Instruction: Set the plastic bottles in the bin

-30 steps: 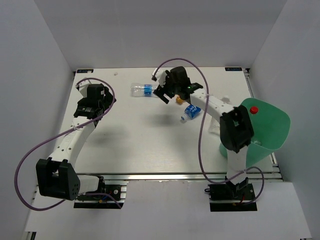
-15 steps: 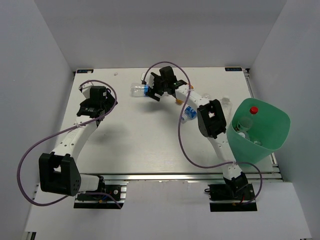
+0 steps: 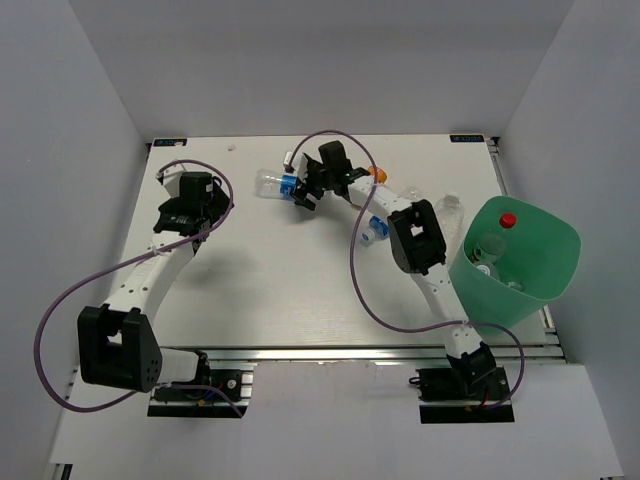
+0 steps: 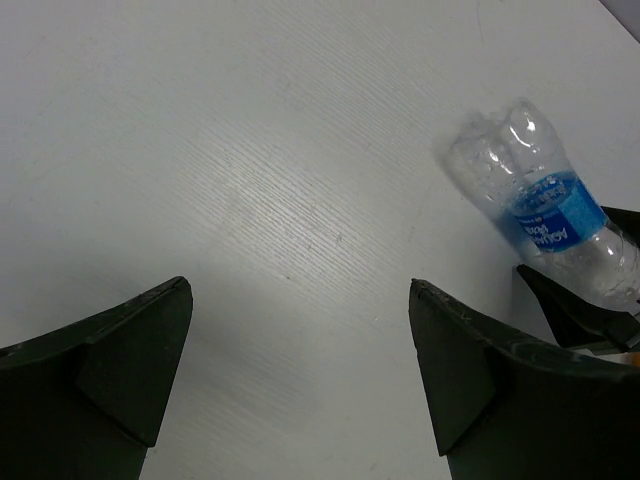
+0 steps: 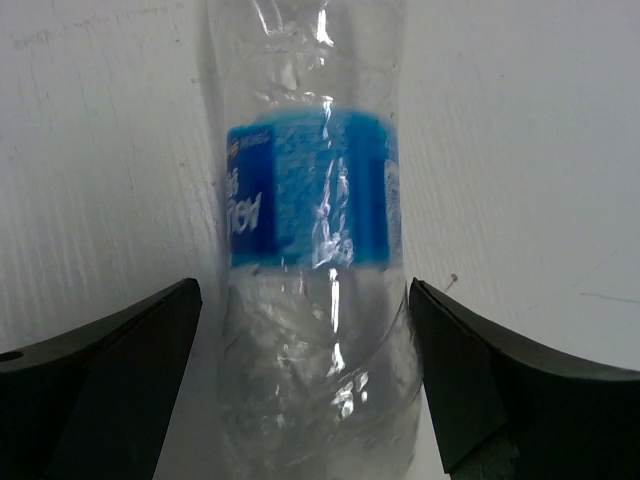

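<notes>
Fingers of the right gripper (image 5: 303,300) are spread wide, set either side of a blue-label bottle (image 5: 310,190) laid flat on the table (image 3: 270,290) at far centre; it is flanked, not clamped. Fingers of the left gripper (image 4: 298,300) are spread wide over the table at far left. A second blue-label bottle (image 3: 377,228) and a clear bottle (image 3: 450,210) are seen lying left of the bin (image 3: 550,270). A red-capped bottle (image 3: 508,220) is seen inside the bin.

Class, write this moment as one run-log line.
left gripper: open, empty | right gripper: open, straddling blue-label bottle | bin: red-capped bottle inside | step: grasp pending
</notes>
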You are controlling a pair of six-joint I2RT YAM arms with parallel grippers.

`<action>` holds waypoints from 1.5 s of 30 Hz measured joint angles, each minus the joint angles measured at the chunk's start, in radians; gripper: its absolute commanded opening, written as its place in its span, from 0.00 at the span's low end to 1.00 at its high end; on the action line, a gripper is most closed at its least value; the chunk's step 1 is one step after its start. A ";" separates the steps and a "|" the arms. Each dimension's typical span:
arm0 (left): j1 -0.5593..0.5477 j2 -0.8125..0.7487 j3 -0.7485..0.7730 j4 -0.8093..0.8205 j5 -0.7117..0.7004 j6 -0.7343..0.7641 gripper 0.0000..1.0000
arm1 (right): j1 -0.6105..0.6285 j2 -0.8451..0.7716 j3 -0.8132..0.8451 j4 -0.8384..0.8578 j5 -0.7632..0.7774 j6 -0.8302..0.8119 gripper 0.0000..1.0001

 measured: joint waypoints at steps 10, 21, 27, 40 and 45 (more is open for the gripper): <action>0.000 0.000 0.000 -0.004 -0.002 -0.003 0.98 | 0.000 -0.095 -0.168 0.082 0.022 0.088 0.52; 0.000 -0.087 -0.016 -0.015 -0.001 -0.003 0.98 | -0.002 -0.964 -0.780 0.347 0.196 0.383 0.53; 0.000 -0.124 -0.027 0.002 0.012 0.001 0.98 | -0.077 -1.602 -1.187 0.449 0.579 0.530 0.48; 0.000 -0.106 -0.051 0.022 0.068 0.016 0.98 | -0.164 -2.238 -1.543 0.195 1.305 0.740 0.68; 0.001 -0.106 -0.051 0.021 0.069 0.018 0.98 | -0.164 -2.223 -1.544 0.162 1.418 0.734 0.78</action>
